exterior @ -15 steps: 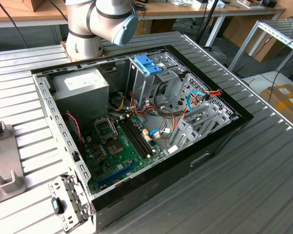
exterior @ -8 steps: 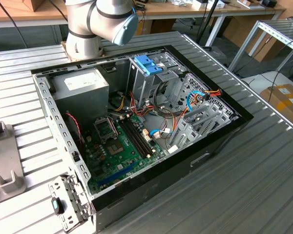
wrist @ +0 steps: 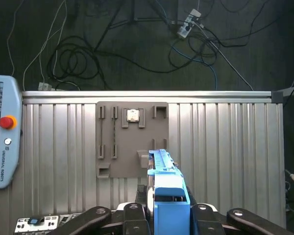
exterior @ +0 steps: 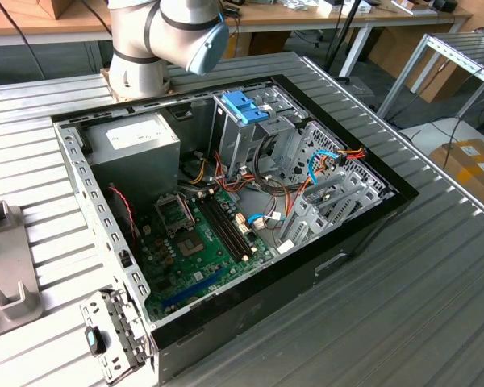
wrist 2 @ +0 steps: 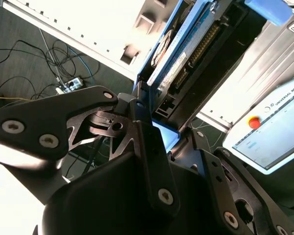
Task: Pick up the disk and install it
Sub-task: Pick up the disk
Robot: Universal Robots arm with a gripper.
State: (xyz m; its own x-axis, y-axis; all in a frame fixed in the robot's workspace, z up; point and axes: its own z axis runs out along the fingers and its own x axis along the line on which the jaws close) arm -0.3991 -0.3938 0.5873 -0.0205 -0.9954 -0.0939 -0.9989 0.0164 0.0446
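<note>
Ribbed aluminium table (wrist: 225, 147) below, dark floor with loose cables (wrist: 88, 58) past its far edge, teach pendant (wrist: 0, 137) at one end. From my seat, the gripper (wrist: 169, 218) has the disk (wrist 2: 186, 54). The fingers (wrist: 137, 218) are closed in on either side of it near one end, bearing on the blue rails (wrist 2: 156, 56) as far as I can judge, and the rest of the drive sticks out free beyond them. It hangs in the air above the grey fixture plate (wrist: 132, 142), not touching it. The second wrist view shows the circuit-board face and connector edge exposed (label side I can't make out). The open PC case (exterior: 363, 230) sits on the ribbed table in the exterior view. Handling, my read: a stiff metal block, fairly heavy for its size, so gripped by one end it levers on the pads. The plastic rails look smooth and likely give a little, so slip or twist is the risk. Board side and connector are fragile, so no knocks and keep the pads off them. Best hold is across the two rails, pads flat, as near the middle of its mass as reach allows.
</note>
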